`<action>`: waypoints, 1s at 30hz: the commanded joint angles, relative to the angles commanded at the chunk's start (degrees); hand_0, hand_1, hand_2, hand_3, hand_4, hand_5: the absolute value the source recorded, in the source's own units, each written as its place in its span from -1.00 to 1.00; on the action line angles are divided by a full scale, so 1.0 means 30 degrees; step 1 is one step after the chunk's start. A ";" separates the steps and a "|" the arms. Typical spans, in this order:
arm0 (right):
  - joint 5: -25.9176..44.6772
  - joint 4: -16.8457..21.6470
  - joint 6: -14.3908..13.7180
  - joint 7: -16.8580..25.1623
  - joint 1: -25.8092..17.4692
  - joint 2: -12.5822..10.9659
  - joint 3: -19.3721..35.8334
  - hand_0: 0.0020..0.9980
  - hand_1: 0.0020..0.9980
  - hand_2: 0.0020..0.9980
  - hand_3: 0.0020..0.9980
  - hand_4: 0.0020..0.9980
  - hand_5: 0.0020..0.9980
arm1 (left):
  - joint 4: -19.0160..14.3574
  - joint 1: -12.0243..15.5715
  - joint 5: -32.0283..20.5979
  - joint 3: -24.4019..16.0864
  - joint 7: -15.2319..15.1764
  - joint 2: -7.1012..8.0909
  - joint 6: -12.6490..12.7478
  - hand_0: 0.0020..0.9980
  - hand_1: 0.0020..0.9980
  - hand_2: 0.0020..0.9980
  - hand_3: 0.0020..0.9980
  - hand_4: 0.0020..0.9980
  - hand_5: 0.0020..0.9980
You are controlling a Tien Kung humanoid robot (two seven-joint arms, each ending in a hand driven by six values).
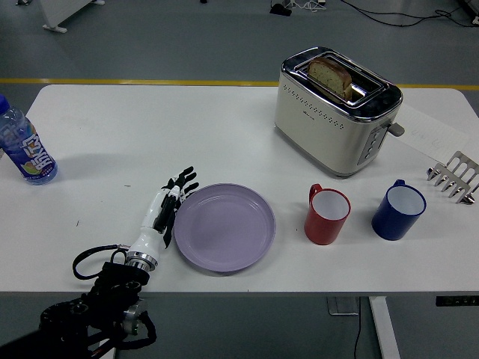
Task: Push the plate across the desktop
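one hand (166, 211), the left, stands on its side with fingers spread, its palm facing the plate's (224, 226) left rim. the plate sits near the table's (187, 134) front edge, just left of the red mug (326, 215). a blue mug (398, 209) and toaster (334, 110) stand toward the right, a bottle (22, 146) at the left edge.

Lilac plate (224, 227), red mug (326, 215)
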 joint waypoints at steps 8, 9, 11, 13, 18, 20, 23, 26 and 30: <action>-0.0019 -0.0005 0.0011 0.0010 -0.0002 0.0000 0.0008 0.15 0.08 0.23 0.24 -0.73 0.28 | -0.0101 -0.0123 -0.0178 0.0355 0.0000 -0.0023 -0.0059 0.65 0.73 0.84 0.81 -0.04 1.00; -0.0028 -0.0005 0.0011 0.0013 -0.0006 0.0000 0.0017 0.15 0.08 0.23 0.24 -0.73 0.28 | -0.0118 -0.0145 -0.0154 0.0409 0.0000 -0.0029 -0.0100 0.65 0.73 0.84 0.81 -0.04 1.00; -0.0029 -0.0008 0.0011 0.0020 -0.0009 0.0000 0.0020 0.15 0.08 0.23 0.24 -0.73 0.28 | -0.0138 -0.0176 -0.0125 0.0490 0.0000 -0.0035 -0.0172 0.65 0.73 0.84 0.81 -0.04 1.00; -0.0041 -0.0009 0.0015 0.0024 -0.0011 0.0000 0.0028 0.15 0.08 0.23 0.24 -0.73 0.28 | -0.0150 -0.0188 -0.0044 0.0515 0.0000 -0.0033 -0.0312 0.65 0.73 0.84 0.81 -0.04 1.00; -0.0067 -0.0011 0.0026 0.0037 -0.0017 0.0000 0.0043 0.15 0.08 0.23 0.23 -0.73 0.29 | -0.0241 -0.0235 0.0505 0.0568 0.0000 -0.0019 -0.0844 0.62 0.70 0.83 0.81 -0.05 1.00; -0.0044 -0.0010 0.0017 0.0037 -0.0033 0.0000 0.0028 0.15 0.08 0.23 0.23 -0.73 0.29 | -0.0259 -0.0260 0.0744 0.0629 0.0000 -0.0025 -0.1080 0.62 0.70 0.83 0.81 -0.05 1.00; -0.0036 -0.0005 0.0013 0.0024 -0.0069 0.0000 0.0022 0.15 0.08 0.23 0.23 -0.73 0.29 | -0.0241 -0.0255 0.0821 0.0709 0.0000 -0.0039 -0.1315 0.62 0.70 0.83 0.81 -0.05 1.00; -0.0054 0.0001 0.0015 0.0012 -0.0105 0.0000 0.0033 0.15 0.08 0.23 0.23 -0.73 0.29 | -0.0216 -0.0228 0.0819 0.0739 0.0000 -0.0054 -0.1405 0.60 0.68 0.83 0.80 -0.05 1.00; -0.0098 0.0013 0.0036 -0.0015 -0.0146 0.0000 0.0049 0.15 0.08 0.23 0.23 -0.73 0.29 | -0.0171 -0.0173 0.0693 0.0723 0.0000 -0.0080 -0.1260 0.62 0.69 0.83 0.79 -0.05 1.00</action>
